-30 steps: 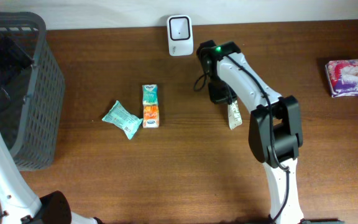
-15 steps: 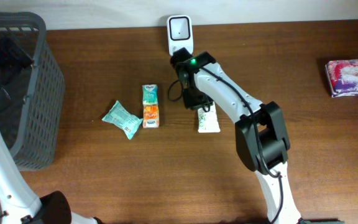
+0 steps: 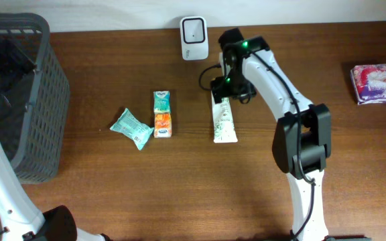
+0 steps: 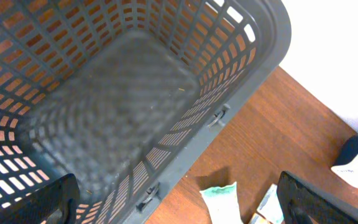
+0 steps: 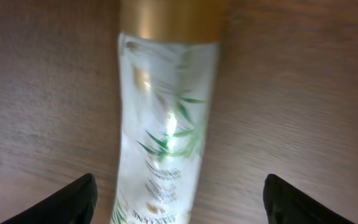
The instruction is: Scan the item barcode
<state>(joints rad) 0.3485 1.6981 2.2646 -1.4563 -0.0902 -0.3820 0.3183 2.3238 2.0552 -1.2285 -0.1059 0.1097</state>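
Even light, blurred wrist views

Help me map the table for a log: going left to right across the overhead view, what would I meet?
basket → teal packet → carton → scanner → tube → pink pack

Table (image 3: 112,187): brown, with wood grain. Basket (image 3: 42,100): dark grey, open slotted lattice. Barcode scanner (image 3: 194,30): white casing, dark window. Tube (image 3: 224,127): pale whitish body printed with green bamboo leaves; cap (image 5: 169,18) gold. Carton (image 3: 162,114): teal upper part, orange lower part. Packet (image 3: 131,128): teal with white markings. Pack (image 3: 378,83) at the far edge: pink-red and white print. Right arm (image 3: 273,77): white shells, black joints, one green light (image 3: 244,45).
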